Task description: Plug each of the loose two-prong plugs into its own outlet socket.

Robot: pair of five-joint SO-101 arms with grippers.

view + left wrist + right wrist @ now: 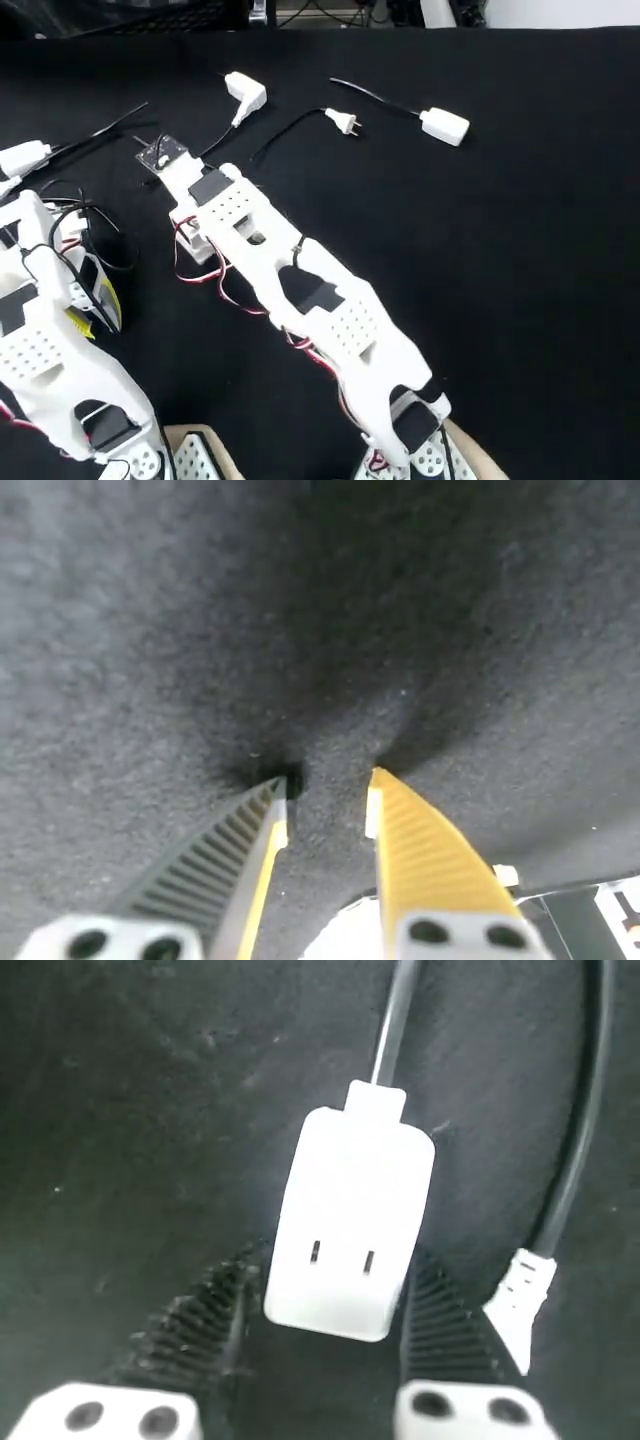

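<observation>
Black cloth covers the table, and two white arms reach up it from the near edge.

The right gripper sits at about 10 o'clock from the middle of the table. Its ridged fingers press narrowly against the two long sides of a white socket. The socket's two slots face the wrist camera, and its black cord runs straight away from the gripper. Just beside the socket lies a white cord end on a black cord. I cannot tell whether it is a plug.

The left gripper points down at bare cloth near 8 o'clock. Its grey and yellow fingers stand a narrow gap apart with nothing between them, tips at or just above the cloth.

Farther up the table, a loose two-prong plug lies at 12 o'clock, its black cord curving off toward 10 o'clock. A second white block with a cord rests at 11 o'clock. A third block lies at 1 o'clock, well apart from the plug. Another white piece sits at the 9 o'clock edge, black cords beside it.
</observation>
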